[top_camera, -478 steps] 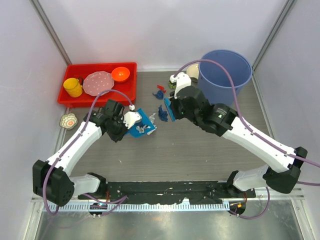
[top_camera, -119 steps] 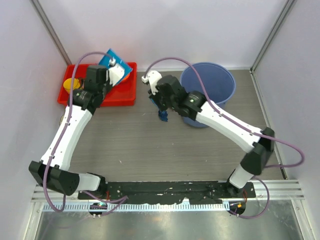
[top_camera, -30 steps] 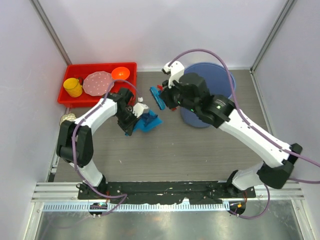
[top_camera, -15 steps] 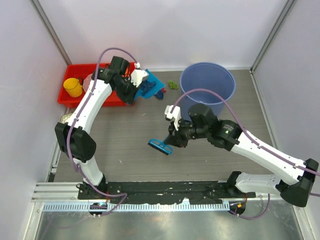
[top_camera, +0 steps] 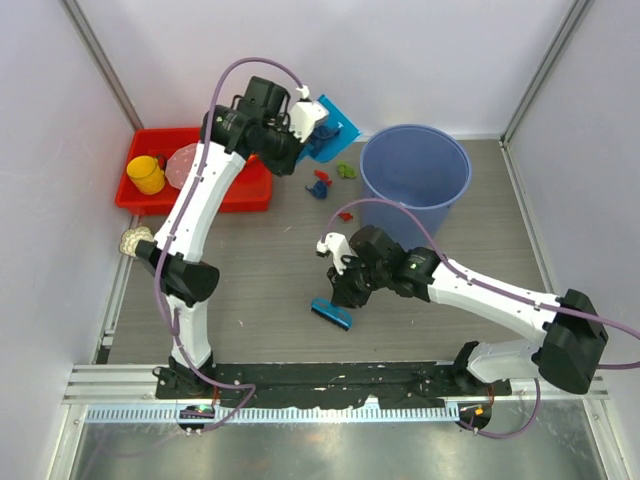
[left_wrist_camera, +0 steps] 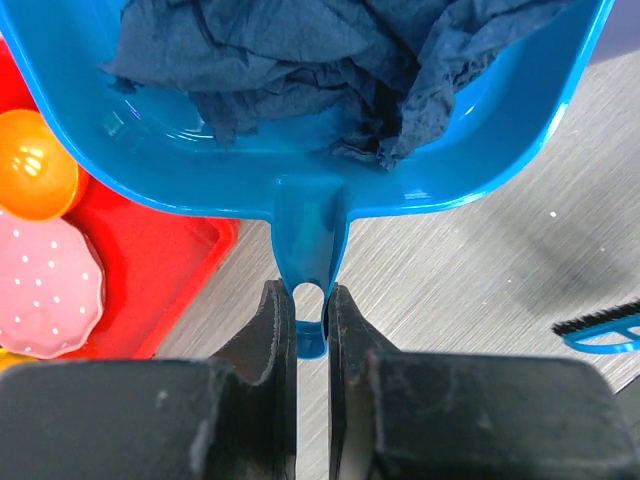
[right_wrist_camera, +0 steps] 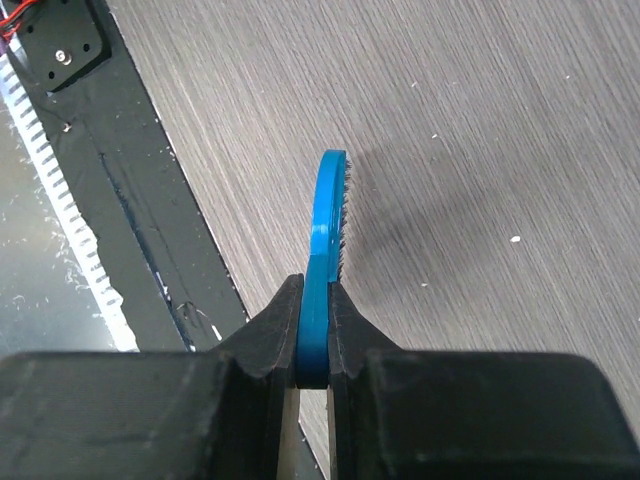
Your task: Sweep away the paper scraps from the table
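The left gripper (left_wrist_camera: 310, 305) is pinched narrow on the handle tab of the blue dustpan (left_wrist_camera: 480, 130). It holds the pan up off the table (top_camera: 250, 290) at the far end, close to the back wall. A heap of crumpled dark blue paper (left_wrist_camera: 330, 60) lies inside the pan.

At the table's left edge a small patterned round dish (top_camera: 133, 240) sits alone, tight against the side. Beyond it the red tray (top_camera: 135, 198) fills the far left corner, with a yellow cup (top_camera: 146, 175), a pink dotted plate (left_wrist_camera: 45, 285) and an orange bowl (left_wrist_camera: 35, 175) in it. The raised pan hangs just past the tray's right end, between the tray and the bucket.

A few paper scraps (top_camera: 320, 185) lie on the table in that gap, red, blue and green close together. One more red bit sits nearer, just beside the bucket's wall. A broad stretch of wood grain lies open from the tray down toward the near edge.

The right gripper (right_wrist_camera: 315, 295) is clamped on the handle of the blue hand brush (right_wrist_camera: 328, 200), which is low over the near middle of the table. The bristles face sideways in the wrist view, and I cannot tell whether they touch the wood. The black base plate (right_wrist_camera: 150, 220) runs just beside the brush, with the metal rail (top_camera: 330, 412) beyond it along the near edge.

The blue bucket (top_camera: 375, 190) stands at the far right, with a strip of table between it and the right wall.
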You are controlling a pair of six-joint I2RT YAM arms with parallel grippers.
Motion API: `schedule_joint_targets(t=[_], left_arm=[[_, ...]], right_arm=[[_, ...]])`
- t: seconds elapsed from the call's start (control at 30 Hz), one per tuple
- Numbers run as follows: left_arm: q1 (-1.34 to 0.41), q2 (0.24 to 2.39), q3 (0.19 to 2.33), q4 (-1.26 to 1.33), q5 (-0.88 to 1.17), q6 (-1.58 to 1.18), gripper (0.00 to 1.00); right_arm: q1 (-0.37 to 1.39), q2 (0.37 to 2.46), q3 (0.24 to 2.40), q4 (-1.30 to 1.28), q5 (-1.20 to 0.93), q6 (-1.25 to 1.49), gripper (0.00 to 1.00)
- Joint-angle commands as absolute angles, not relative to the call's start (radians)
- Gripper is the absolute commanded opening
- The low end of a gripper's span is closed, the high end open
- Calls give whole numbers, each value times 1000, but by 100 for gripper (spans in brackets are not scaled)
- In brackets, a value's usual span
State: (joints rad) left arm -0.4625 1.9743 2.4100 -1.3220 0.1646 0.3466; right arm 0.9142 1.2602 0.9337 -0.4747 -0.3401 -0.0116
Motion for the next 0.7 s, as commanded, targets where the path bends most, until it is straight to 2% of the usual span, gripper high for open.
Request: schedule_joint_targets(t=[0.0, 0.17, 0.3, 0.4, 0.67], left_arm=[[-537, 1959, 2476, -1337, 88, 270, 0], [-644, 1974, 2508, -1229, -26, 226, 0], [-724, 2078, 2653, -1215, -133, 241, 0], [-793, 2118, 2660, -1157, -276, 308, 0], [-939, 2138, 2582, -837, -736, 726, 0]], right_arm=[[913, 1304, 948, -405, -328, 34, 1], [913, 1335, 962, -402, -368, 51, 1], [913, 1312, 954, -388, -377, 57, 1], [914, 1282, 940, -365, -385, 74, 1], [913, 1217, 919, -367, -374, 98, 1]])
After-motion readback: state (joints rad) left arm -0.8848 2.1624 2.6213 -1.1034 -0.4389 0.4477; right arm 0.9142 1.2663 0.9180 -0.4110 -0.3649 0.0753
